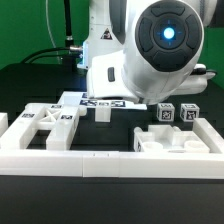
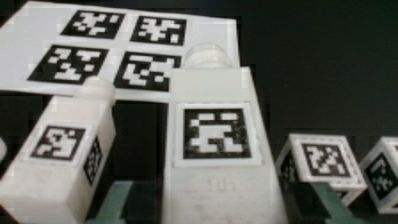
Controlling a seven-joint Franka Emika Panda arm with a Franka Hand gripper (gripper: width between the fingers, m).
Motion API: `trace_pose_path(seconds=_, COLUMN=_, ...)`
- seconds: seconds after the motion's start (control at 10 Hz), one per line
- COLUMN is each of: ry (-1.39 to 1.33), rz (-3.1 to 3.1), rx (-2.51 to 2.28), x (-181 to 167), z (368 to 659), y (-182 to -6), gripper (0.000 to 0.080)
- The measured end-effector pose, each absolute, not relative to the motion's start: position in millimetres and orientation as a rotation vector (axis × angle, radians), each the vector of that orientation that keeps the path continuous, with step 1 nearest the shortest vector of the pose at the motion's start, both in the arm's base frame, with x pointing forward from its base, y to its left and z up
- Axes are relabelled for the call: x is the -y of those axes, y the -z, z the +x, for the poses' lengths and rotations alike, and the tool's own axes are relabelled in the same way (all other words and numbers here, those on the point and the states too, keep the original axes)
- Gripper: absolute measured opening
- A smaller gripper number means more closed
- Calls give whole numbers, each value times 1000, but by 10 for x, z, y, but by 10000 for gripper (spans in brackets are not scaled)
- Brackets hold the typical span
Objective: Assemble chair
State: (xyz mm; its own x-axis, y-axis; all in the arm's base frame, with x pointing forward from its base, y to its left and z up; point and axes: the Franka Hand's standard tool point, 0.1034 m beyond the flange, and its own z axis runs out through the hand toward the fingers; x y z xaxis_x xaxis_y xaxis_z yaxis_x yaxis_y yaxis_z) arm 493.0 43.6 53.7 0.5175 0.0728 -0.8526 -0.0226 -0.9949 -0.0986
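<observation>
In the wrist view a white chair post leg point(image 2: 214, 135) with a black-and-white tag lies between my fingers. My gripper point(image 2: 214, 196) is closed on this leg, with a finger against each side of it. A second tagged post point(image 2: 63, 145) lies right beside it. Two shorter tagged pieces point(image 2: 322, 160) sit on the other side. In the exterior view my gripper point(image 1: 103, 107) is hidden behind my arm.
The marker board point(image 2: 107, 45) lies just beyond the leg and also shows in the exterior view point(image 1: 104, 101). An X-braced frame point(image 1: 48, 124) lies at the exterior view's left, and a flat white part point(image 1: 175, 142) at its right. A long white border rail point(image 1: 110, 162) runs along the front.
</observation>
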Motion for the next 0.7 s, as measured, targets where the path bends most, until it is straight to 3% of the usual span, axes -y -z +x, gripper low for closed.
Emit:
trace_pose_path(seconds=0.3, ry=-1241, rz=-2768, rx=61, x=-418, z=5116, y=-540, gripper=285)
trace_pose_path(seconds=0.6, ry=-985, rz=-2868, rx=76, x=-407, z=5360, y=-1046, gripper=285)
trace_pose_path(seconds=0.7, ry=-815, rz=-2927, rx=69, x=-402, z=5488, y=-1027, gripper=285)
